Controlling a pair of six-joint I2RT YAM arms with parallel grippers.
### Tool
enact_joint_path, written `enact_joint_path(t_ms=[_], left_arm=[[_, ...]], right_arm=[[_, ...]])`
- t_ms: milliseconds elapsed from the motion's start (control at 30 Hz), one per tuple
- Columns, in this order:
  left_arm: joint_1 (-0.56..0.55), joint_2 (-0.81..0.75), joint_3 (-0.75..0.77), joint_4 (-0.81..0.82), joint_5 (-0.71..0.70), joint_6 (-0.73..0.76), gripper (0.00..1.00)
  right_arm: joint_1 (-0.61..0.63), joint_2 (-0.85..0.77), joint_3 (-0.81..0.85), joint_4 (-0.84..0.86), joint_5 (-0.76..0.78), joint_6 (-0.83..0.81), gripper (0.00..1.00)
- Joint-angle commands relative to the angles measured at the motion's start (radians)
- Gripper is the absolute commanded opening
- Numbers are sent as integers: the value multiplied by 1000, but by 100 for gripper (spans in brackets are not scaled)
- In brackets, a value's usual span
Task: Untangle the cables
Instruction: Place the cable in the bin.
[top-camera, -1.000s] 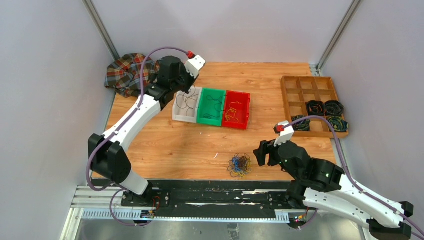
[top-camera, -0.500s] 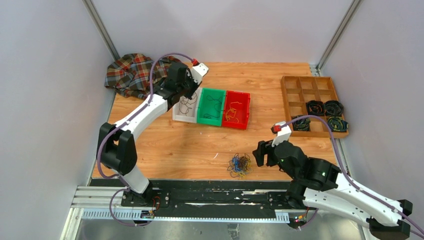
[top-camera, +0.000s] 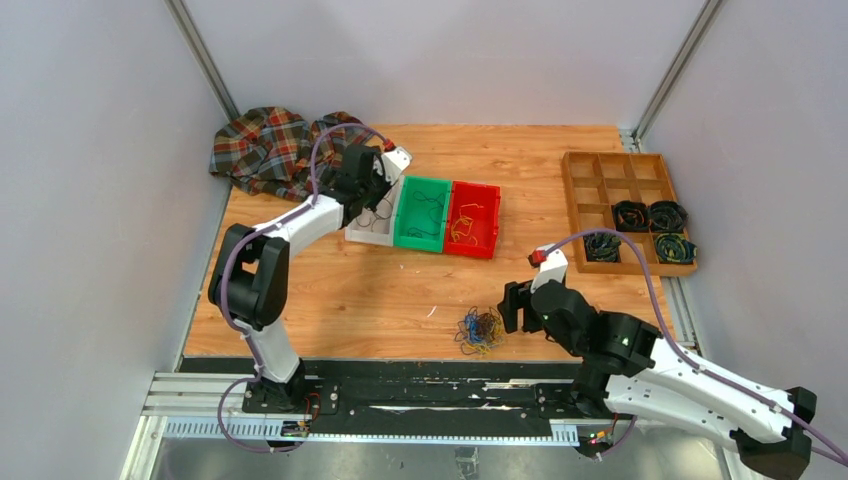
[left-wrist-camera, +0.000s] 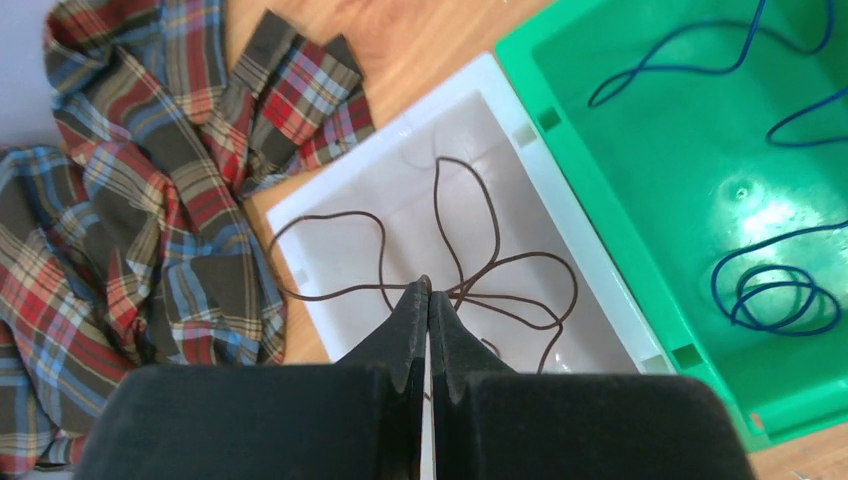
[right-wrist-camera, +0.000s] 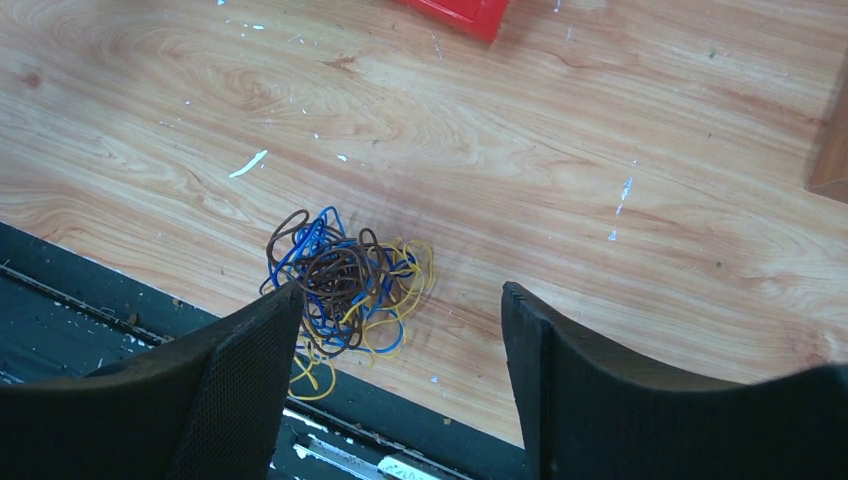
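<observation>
Cables (top-camera: 480, 331) lie in a roundish clump, well nearer you than the red bin (top-camera: 494, 220).
You get no clear long axis; one yellow loop trails toward the near edge of the table (top-camera: 330, 290), just beside the clump, with bare scuffed wood up to the red bin. The loops are thin and glossy: blue, brown, yellow. Your right gripper (right-wrist-camera: 400, 295) hangs over them, jaws spread wide, empty. Your left gripper (left-wrist-camera: 428, 290), two bins left of the red bin, has jaws pressed together above brown wire (left-wrist-camera: 335, 213) in the white bin (left-wrist-camera: 340, 255).
</observation>
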Motion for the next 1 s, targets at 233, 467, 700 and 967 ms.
enact_joint_path(t_ms=[233, 467, 700, 967], left_arm=[[2, 113, -16, 122, -12, 18, 0], [1, 140, -18, 120, -4, -10, 1], [1, 51, 42, -85, 63, -21, 48], [3, -54, 167, -393, 103, 63, 93]], right_arm=[[0, 48, -3, 76, 8, 14, 73], [-3, 67, 0, 91, 2, 24, 73], [-4, 38, 18, 87, -5, 13, 73], [-9, 48, 73, 23, -12, 1, 73]])
